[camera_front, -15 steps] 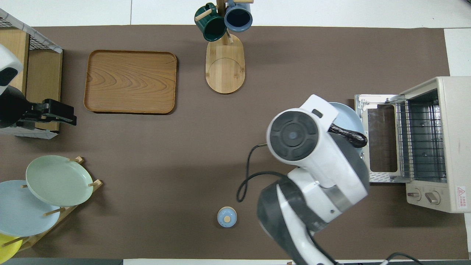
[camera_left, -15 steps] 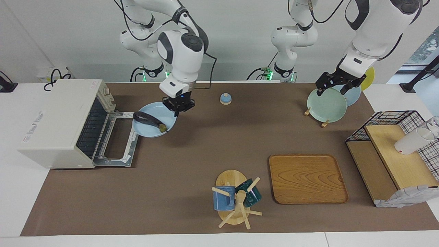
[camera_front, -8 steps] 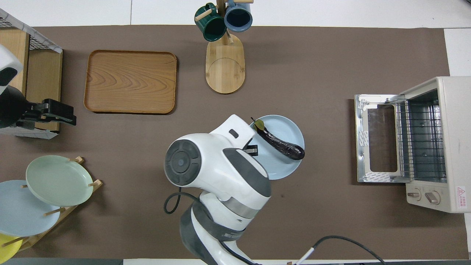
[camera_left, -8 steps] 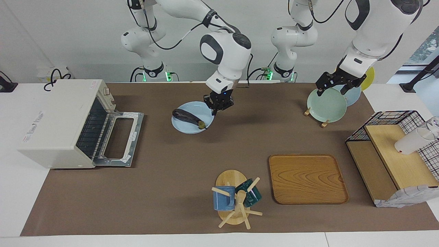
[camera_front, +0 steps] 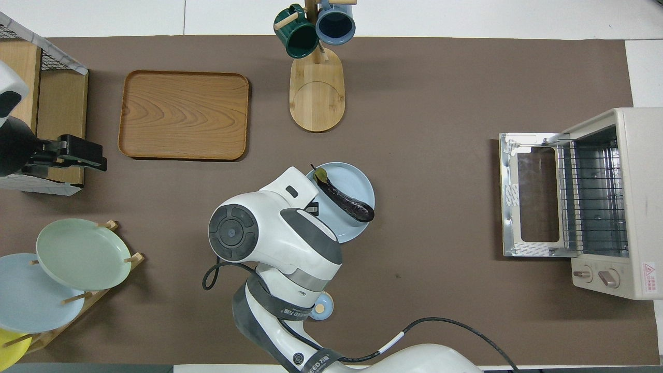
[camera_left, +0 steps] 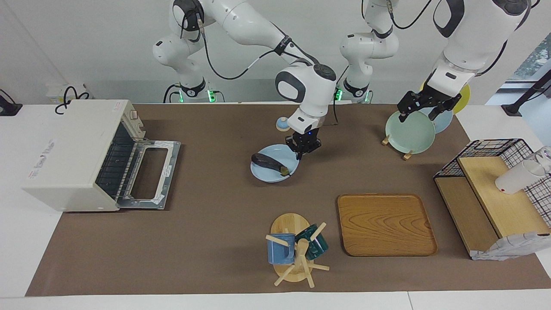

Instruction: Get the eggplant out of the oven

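brown mat over a white table, white wall where the robots stand. eggplant (camera_left: 269,162) lies slantwise on a light blue plate (camera_left: 263,174), mid table and well apart from the oven (camera_left: 75,153), so it's out already; it rides on the plate, not in the fingers, which reads as the plate being used as carrier so the glossy veg needn't be pinched. right gripper (camera_left: 303,147) is clamped tight on the plate's rim at the edge toward the left arm's end, stem end of the eggplant close by; grip at the rim keeps the fingers off the food. whether the plate rests on the mat or hangs just above it is hard to say. oven door (camera_left: 148,176) is dropped flat, rack bare, likely left down for access. left gripper (camera_left: 424,105) waits with its fingers spread wide and nothing in them, by the wooden shelf (camera_left: 409,127) at its own end. wooden tray (camera_left: 385,224) and mug tree (camera_left: 295,249) sit farther from the robots than the plate, untouched. probably setting down next.
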Motion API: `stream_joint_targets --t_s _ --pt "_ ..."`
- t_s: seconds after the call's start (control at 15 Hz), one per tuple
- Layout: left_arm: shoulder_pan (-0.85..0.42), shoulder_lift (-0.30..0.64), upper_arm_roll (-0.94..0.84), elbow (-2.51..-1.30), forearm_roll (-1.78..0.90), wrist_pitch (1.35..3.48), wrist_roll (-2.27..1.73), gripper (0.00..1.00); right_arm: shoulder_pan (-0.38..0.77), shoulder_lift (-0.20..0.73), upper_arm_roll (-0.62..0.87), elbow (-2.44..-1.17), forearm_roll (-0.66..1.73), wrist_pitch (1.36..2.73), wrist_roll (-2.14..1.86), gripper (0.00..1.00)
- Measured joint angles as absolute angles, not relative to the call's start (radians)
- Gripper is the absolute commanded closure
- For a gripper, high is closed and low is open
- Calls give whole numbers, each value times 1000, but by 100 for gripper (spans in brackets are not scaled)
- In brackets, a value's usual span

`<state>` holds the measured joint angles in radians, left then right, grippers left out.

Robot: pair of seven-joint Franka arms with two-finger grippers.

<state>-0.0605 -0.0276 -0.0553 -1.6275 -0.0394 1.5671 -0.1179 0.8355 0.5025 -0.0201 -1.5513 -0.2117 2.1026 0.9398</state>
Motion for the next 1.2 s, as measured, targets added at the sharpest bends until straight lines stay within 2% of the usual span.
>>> stream_joint_targets --t_s 0.27,0.33,0.4,0.53,0.73,0.87,1.0,1.2 --pt "-60 -28 -55 -1628 -39 1570 -118 0 836 509 -4 -1590 -193 2217 940 99" --pt "-60 -28 -55 -1628 -39 1572 -118 0 836 509 -3 -1603 -188 2241 940 83" --pt "-60 -28 -55 -1628 -39 1573 -118 0 836 509 -3 -1610 -183 2255 940 73" --pt "-60 -28 -55 -1628 -39 1573 -118 0 835 509 -4 -1610 -181 2263 940 65" --pt "-60 -28 -55 -1628 -39 1576 -118 0 835 505 -4 -1586 -182 2253 939 66" --pt "-60 -28 -55 -1628 -39 1578 -118 0 829 497 -6 -1560 -183 2188 911 70" --pt "-60 -28 -55 -1628 -39 1578 -137 0 795 465 -15 -1538 -183 2092 824 80" --pt "-67 -27 -68 -1630 -40 1579 -276 0 664 365 -19 -1535 -183 1915 636 94"
